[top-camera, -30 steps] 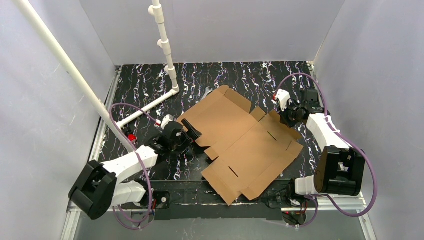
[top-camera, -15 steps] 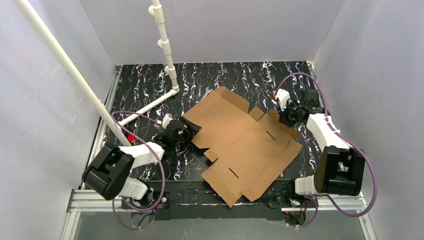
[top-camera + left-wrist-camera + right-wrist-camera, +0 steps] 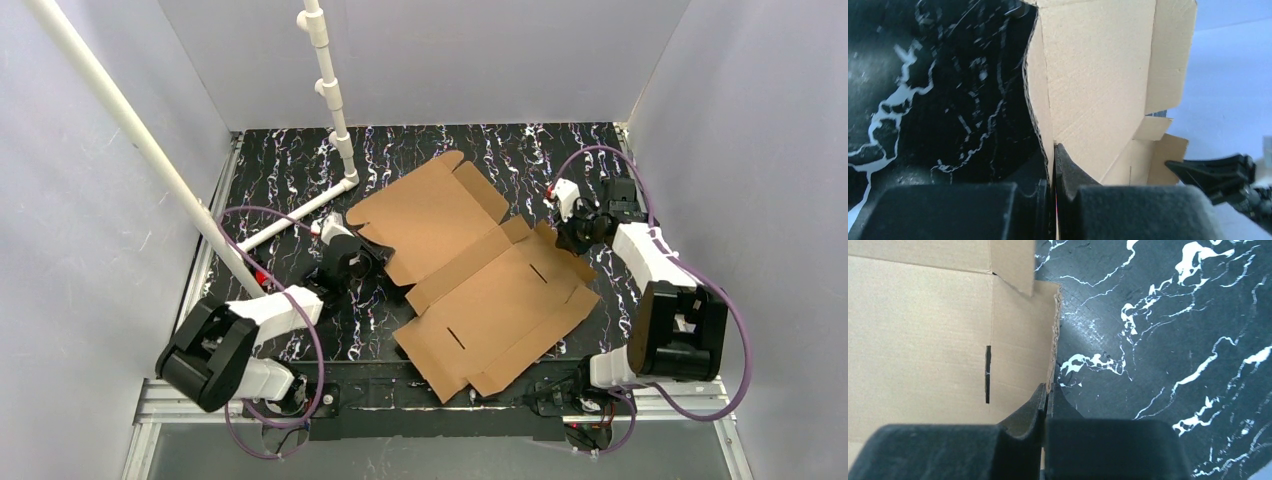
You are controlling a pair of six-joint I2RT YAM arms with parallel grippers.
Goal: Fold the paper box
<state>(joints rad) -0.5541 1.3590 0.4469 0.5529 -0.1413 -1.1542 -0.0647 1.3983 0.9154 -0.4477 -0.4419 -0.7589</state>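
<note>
Left gripper (image 3: 1054, 150) has just clamped the paper box (image 3: 480, 280) edge nearest the table's (image 3: 280, 170) left side, right gripper (image 3: 1048, 390) pinching the edge toward the table's right, so the unfolded sheet mid-table looks ready for folding.

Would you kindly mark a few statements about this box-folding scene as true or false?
1. The left claw is shut on an edge of the box. True.
2. The right claw hangs open above the table. False: it is shut on the box's edge.
3. The box is fully folded, lid closed. False: it lies as an open, mostly flat sheet.
4. The table is black with white streaks. True.
</note>
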